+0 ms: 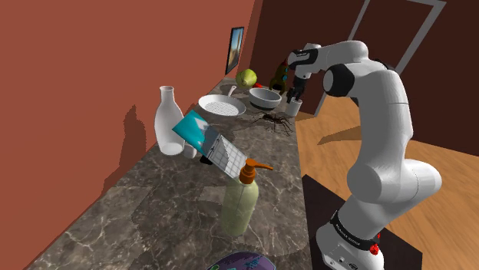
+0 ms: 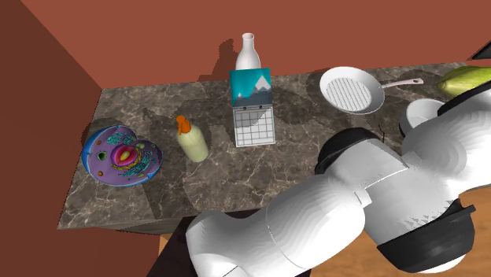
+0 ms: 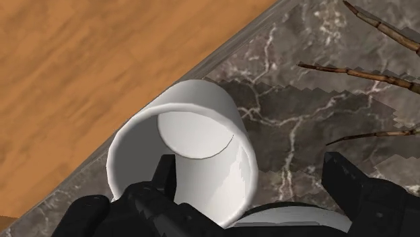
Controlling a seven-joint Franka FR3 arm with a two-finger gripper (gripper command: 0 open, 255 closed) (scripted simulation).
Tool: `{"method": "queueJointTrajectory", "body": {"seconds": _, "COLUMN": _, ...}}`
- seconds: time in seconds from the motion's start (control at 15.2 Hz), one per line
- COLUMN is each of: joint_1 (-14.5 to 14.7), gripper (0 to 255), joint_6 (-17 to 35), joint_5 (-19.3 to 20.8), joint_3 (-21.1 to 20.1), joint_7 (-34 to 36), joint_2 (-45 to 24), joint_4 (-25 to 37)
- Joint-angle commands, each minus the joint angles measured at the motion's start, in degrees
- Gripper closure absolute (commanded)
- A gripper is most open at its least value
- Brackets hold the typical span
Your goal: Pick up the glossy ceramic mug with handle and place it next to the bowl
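Observation:
A plain white mug (image 1: 295, 107) stands upright on the dark marble counter (image 1: 169, 207), at its far end close to the edge. It sits just to the shoulder view's right of the white bowl (image 1: 265, 97). My black gripper (image 1: 294, 94) hangs right over the mug, pointing down. In the wrist view the mug (image 3: 195, 134) opens towards the camera. My gripper (image 3: 250, 170) is open: one finger (image 3: 165, 178) sits inside the rim, the other finger (image 3: 350, 182) stands well clear outside the wall. The handle is hidden.
Brown spider-like legs (image 3: 377, 74) lie beside the mug. Further along are a white pan (image 1: 222, 105), a green fruit (image 1: 246, 77), a white vase (image 1: 169, 119), a calendar with a blue mountain picture, a soap bottle (image 1: 242, 201) and a purple cell model (image 2: 122, 155). Wooden floor (image 3: 81, 67) lies past the edge.

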State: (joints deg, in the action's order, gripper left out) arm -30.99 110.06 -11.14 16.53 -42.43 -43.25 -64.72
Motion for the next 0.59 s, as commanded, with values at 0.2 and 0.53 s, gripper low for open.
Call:
{"method": "queueJointTrajectory", "body": {"seconds": 0.2, "joint_1": -0.11, "gripper": 0, "joint_6": -4.1, "joint_5": 0.38, "joint_3": 0.26, "joint_7": 0.27, "joint_2": 1.48, "joint_4": 2.65}}
{"method": "queueJointTrajectory", "body": {"seconds": 0.53, "joint_1": -0.11, "gripper": 0, "joint_6": -4.11, "joint_5": 0.38, "joint_3": 0.26, "joint_7": 0.27, "joint_2": 1.48, "joint_4": 2.66}}
